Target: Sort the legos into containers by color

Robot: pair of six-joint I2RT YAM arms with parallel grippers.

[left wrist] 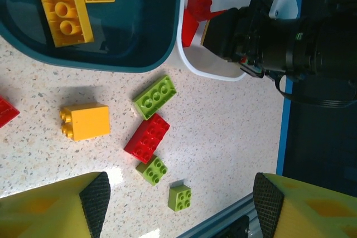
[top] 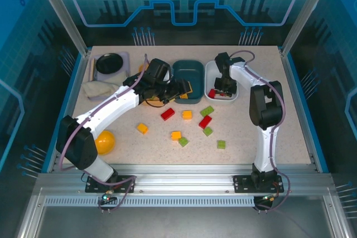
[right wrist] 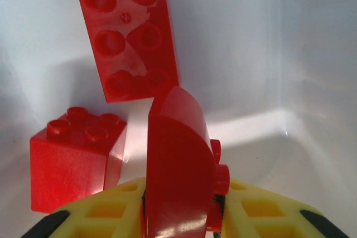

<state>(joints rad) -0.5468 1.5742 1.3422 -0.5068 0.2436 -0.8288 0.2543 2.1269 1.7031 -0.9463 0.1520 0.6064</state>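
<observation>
My right gripper (right wrist: 181, 204) is shut on a curved red brick (right wrist: 175, 160) down inside the white tray (top: 211, 73), beside two more red bricks (right wrist: 125, 32). My left gripper (left wrist: 181, 196) hangs open and empty over the table by the teal tray (top: 188, 73), which holds two yellow bricks (left wrist: 61, 9). Below it lie an orange brick (left wrist: 86, 121), a red brick (left wrist: 146, 137) and three green bricks (left wrist: 154, 97). More red, orange and green legos (top: 175, 135) are scattered mid-table. The yellow-orange tray (top: 152, 102) is mostly hidden under the left arm.
A yellow dome-shaped bowl (top: 105, 142) sits near the left arm's base. A round black dish (top: 110, 62) and a crumpled cloth (top: 100, 89) occupy the back left. The table's right edge (left wrist: 281, 137) runs well away from the loose green bricks.
</observation>
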